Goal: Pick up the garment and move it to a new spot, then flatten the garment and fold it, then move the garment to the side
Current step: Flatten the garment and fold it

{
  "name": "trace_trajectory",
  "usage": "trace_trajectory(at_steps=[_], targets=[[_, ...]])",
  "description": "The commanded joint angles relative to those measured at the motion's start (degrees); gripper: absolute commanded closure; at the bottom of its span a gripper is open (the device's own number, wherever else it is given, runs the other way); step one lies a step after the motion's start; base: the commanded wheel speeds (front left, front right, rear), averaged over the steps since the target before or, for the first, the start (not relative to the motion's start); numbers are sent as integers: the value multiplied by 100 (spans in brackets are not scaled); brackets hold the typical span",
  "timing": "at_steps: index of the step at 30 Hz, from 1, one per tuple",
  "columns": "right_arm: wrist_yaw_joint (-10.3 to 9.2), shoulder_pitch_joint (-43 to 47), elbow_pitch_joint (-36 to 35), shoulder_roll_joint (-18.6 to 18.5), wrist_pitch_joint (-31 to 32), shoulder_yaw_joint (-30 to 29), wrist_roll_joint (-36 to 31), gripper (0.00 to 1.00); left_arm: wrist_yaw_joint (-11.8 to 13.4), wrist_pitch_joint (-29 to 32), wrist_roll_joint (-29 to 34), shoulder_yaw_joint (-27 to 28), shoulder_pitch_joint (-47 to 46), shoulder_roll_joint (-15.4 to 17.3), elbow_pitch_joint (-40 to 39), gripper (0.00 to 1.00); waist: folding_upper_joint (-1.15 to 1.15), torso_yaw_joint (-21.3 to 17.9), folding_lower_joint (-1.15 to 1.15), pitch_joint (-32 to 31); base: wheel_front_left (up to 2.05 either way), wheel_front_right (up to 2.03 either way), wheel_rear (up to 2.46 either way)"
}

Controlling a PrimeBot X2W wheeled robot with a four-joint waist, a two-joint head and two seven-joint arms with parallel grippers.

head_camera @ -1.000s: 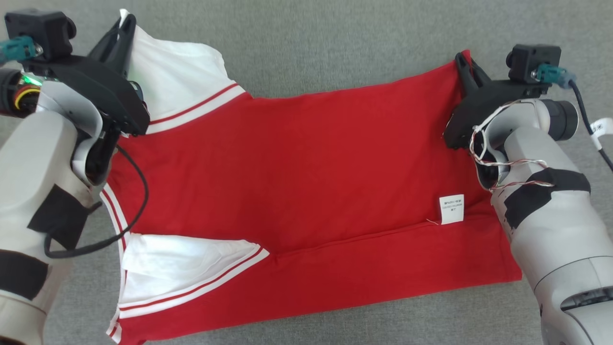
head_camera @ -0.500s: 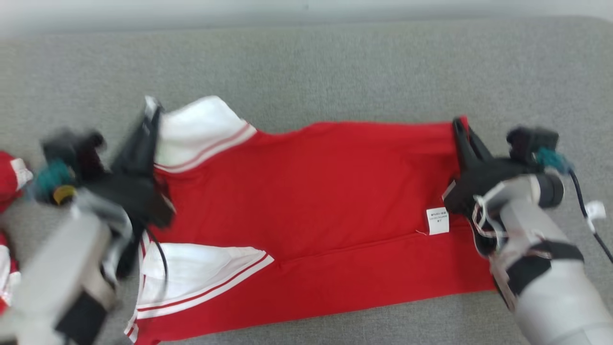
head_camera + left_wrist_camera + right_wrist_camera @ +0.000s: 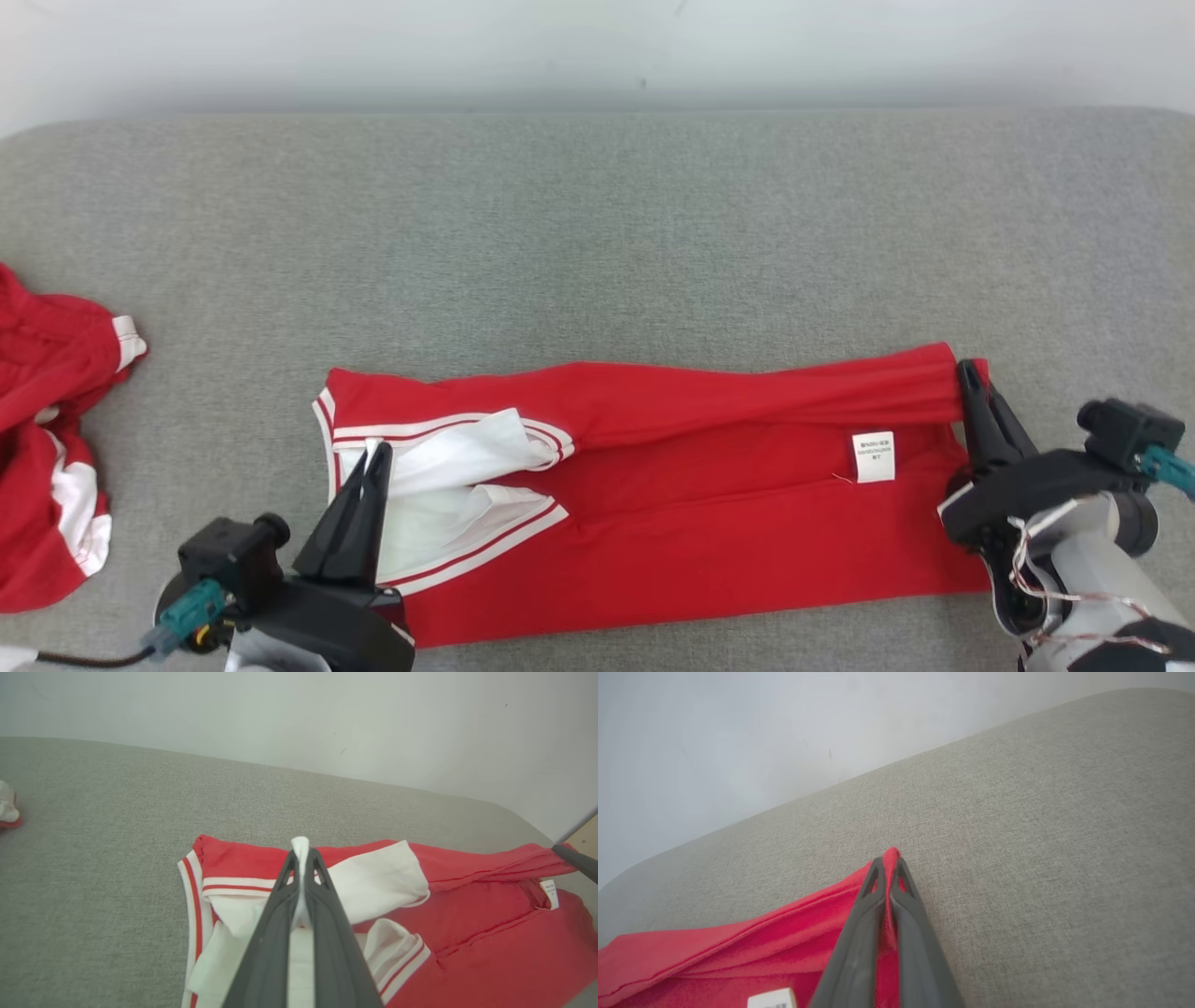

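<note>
The garment (image 3: 709,523) is a red shirt with white, red-striped sleeves, lying across the near part of the grey surface. Its far half is doubled toward me in a long fold (image 3: 747,392). My left gripper (image 3: 376,452) is shut on the white sleeve cloth (image 3: 300,847) at the shirt's left end. At the shirt's right end my right gripper (image 3: 965,371) is shut on the red hem corner (image 3: 891,855). A white care label (image 3: 874,456) shows near the right end. In the left wrist view the right gripper's fingers (image 3: 577,861) reach in from the far right.
The grey padded surface (image 3: 597,243) runs wide behind the shirt, up to a pale wall (image 3: 597,47). Another red and white garment (image 3: 47,448) lies crumpled at the left edge. A bit of wooden furniture (image 3: 584,840) shows beyond the surface's right end.
Both grippers have drawn back toward me with the shirt's far edge, doubling the far half over the near half. The head camera has tilted up, so the wall and the other garment came into view.
</note>
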Motion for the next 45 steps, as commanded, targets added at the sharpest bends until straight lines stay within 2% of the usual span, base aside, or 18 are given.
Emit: trace_trajectory(at_steps=[1, 4, 9, 10, 11, 12, 14, 15, 24, 29, 34, 42, 43, 44, 45], targets=[[-14, 149, -112, -59, -16, -36, 40, 100, 8, -20, 46, 71, 148, -65, -52, 100, 0, 66, 1, -72, 0, 0, 0], [-14, 457, -351, -113, -27, -207, 85, 100, 18, -21, 78, 235, 364, -178, -123, 100, 0, 115, 1, -128, 0, 0, 0], [-14, 802, -577, 8, 190, -322, 88, 100, 63, -19, 120, 374, 701, -338, 50, 100, 0, 97, 1, -231, 0, 0, 0], [-14, 837, -588, 22, 216, -359, 61, 66, 54, -11, 90, 352, 743, -352, 122, 100, 0, 95, 1, -248, 0, 0, 0], [-14, 873, -588, 42, 227, -401, 31, 19, 30, -14, 97, 326, 757, -372, 181, 100, 0, 102, 1, -265, 0, 0, 0], [-14, 896, -597, 60, 212, -441, -13, 0, 27, -15, 54, 347, 770, -415, 236, 100, 0, 107, 1, -275, 0, 0, 0], [-14, 943, -621, 94, 217, -525, -91, 0, 59, -16, 162, 339, 802, -420, 326, 41, 0, 127, 1, -296, 0, 0, 0], [-14, 971, -643, 109, 237, -565, -122, 0, 76, -17, 198, 391, 797, -458, 330, 0, 0, 145, 1, -308, 0, 0, 0], [-14, 1160, -981, 170, 426, -922, -390, 0, 181, -20, 651, 1160, 1052, -727, 95, 0, 0, 252, 1, -442, 0, 0, 0], [-14, 1211, -690, 235, 949, -1036, -684, 0, 310, -20, 1174, 1665, 1269, -844, -35, 0, 0, 302, 1, -535, 0, 0, 0], [-14, 1341, -410, 354, 1181, -1132, -998, 0, 426, -20, 1518, 1985, 1500, -993, -194, 0, 0, 388, 1, -631, 0, 0, 0], [-14, 1471, -301, 586, 1493, -1146, -1192, 0, 544, -21, 1980, 2288, 1708, -977, -148, 0, 0, 416, 1, -655, 0, 0, 0], [-14, 1474, -309, 604, 1522, -1152, -1200, 48, 564, -21, 2005, 2341, 1726, -998, -132, 0, 0, 410, 1, -660, 0, 0, 0], [-14, 1474, -309, 604, 1522, -1152, -1200, 48, 564, -21, 2005, 2341, 1726, -998, -132, 0, 0, 410, 1, -660, 0, 0, 0], [-14, 1473, -318, 620, 1528, -1157, -1207, 71, 576, -21, 2078, 2365, 1747, -1000, -118, 0, 0, 404, 1, -666, 0, 0, 0]])
